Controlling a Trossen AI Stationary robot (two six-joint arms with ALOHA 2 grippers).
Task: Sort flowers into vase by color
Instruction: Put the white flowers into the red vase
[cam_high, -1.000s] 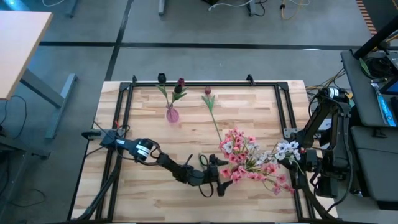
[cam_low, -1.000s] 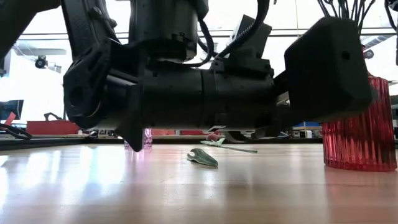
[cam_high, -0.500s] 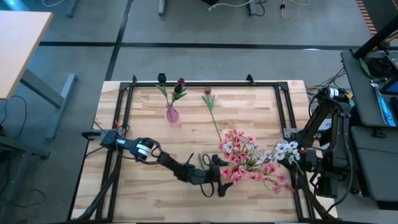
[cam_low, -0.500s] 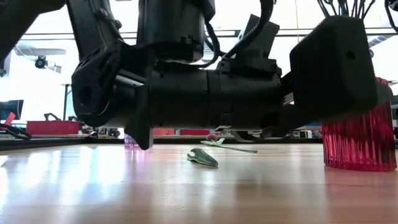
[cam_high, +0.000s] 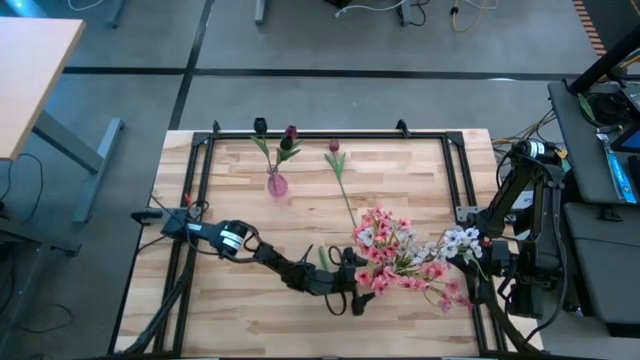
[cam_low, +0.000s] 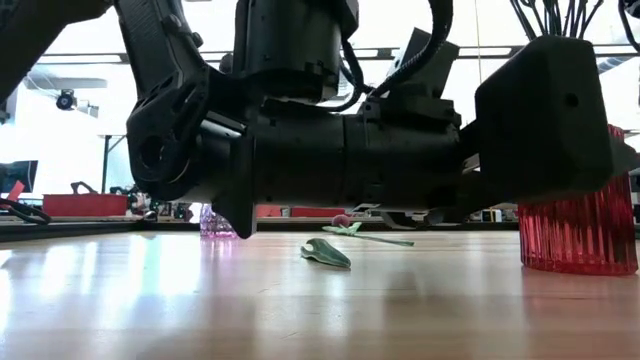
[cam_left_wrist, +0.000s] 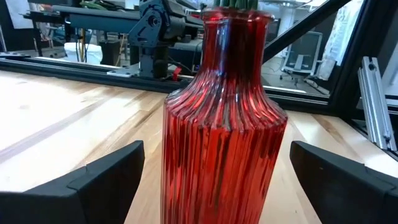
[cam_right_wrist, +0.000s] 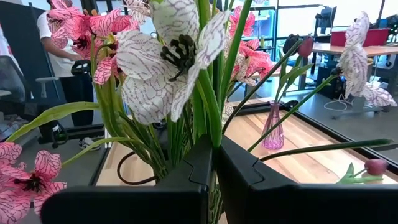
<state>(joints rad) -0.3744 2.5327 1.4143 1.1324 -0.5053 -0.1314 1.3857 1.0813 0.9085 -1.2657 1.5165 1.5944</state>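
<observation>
A red ribbed vase (cam_left_wrist: 224, 130) holding pink blooms (cam_high: 385, 255) stands right of the table's middle, toward the near edge; it also shows in the low view (cam_low: 580, 220). My left gripper (cam_left_wrist: 224, 186) is open and low at the vase, one finger on each side of its body, with a gap to each. My right gripper (cam_right_wrist: 211, 171) is by the table's right edge (cam_high: 478, 250), shut on a spray of whitish, purple-veined flowers (cam_right_wrist: 171, 59). A small pink vase (cam_high: 277, 184) near the far edge holds a maroon tulip (cam_high: 290, 132). A second tulip (cam_high: 340, 170) lies flat on the wood. My right gripper pinches several green stems (cam_right_wrist: 210, 124) of the whitish spray between its two fingers. The stems run on past the fingertips, and the blooms (cam_high: 462, 238) spread out beyond them, beside the pink bouquet. The fingers hide the stems' lower ends.
A loose green leaf (cam_low: 327, 253) lies on the wood left of the red vase. Black rails (cam_high: 200, 200) frame the table top. The left arm's body (cam_low: 340, 150) hangs low over the near part of the table. Bare wood (cam_high: 420, 170) lies toward the far right.
My left arm has eased toward the red vase, staying low over the table; its fingers have stayed open. The vases, the flowers and my right arm have kept still.
</observation>
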